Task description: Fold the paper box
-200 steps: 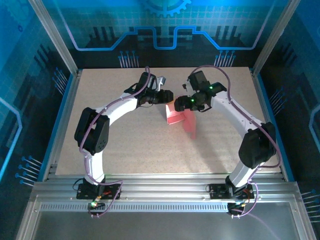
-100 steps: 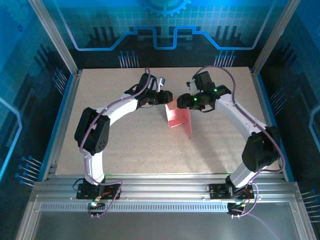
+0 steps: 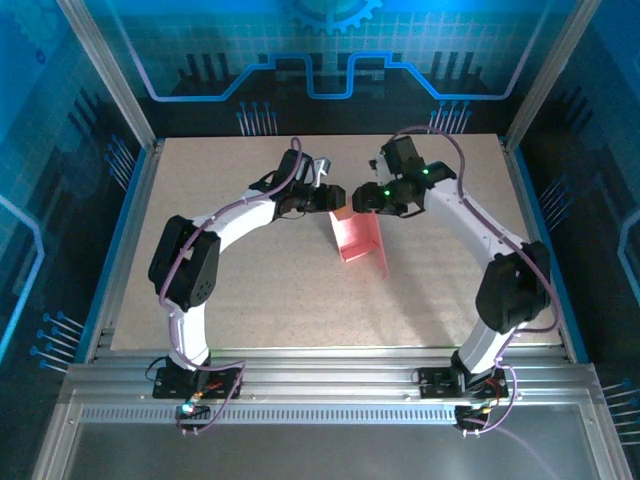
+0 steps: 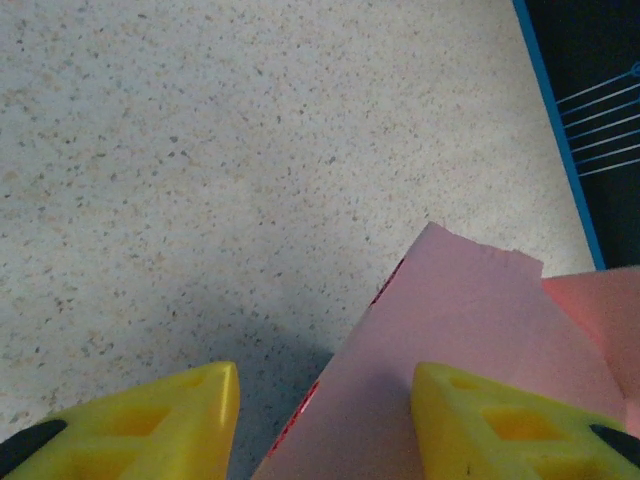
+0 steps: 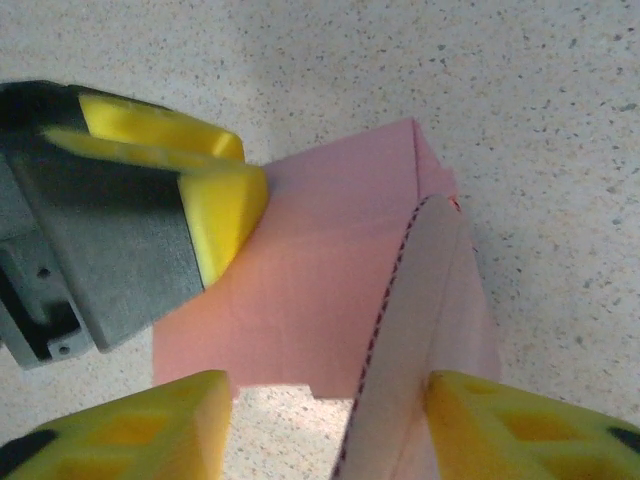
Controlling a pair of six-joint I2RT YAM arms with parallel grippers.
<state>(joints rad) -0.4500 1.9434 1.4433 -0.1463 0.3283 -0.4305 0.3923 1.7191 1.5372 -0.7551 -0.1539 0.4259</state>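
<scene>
**Straddling a half-formed box with no firm pinch**

The pink paper box (image 3: 358, 238) sits on the far half of the table (image 3: 250, 290), roughly midway between its left and right edges. It is partly folded, with at least one panel raised. The left fingers (image 4: 160, 420) are spread around a pink panel, which leans against one finger and leaves a gap beside the other. The right fingers (image 5: 520, 425) are also spread, with an upright flap edge-on between them and not clamped.

Several things could go wrong from here:
- **Sliding:** neither arm appears to pin the box, so a push from either side would likely skid it across the table instead of creasing it.
- **Buckling:** thin card may bend away from the score line if the fingers close off the line.
- **Collision:** one left finger reaches into the right wrist view and touches the card, so the arms are close enough to knock each other.
- **Springing back:** the upright flap may fall open.
</scene>
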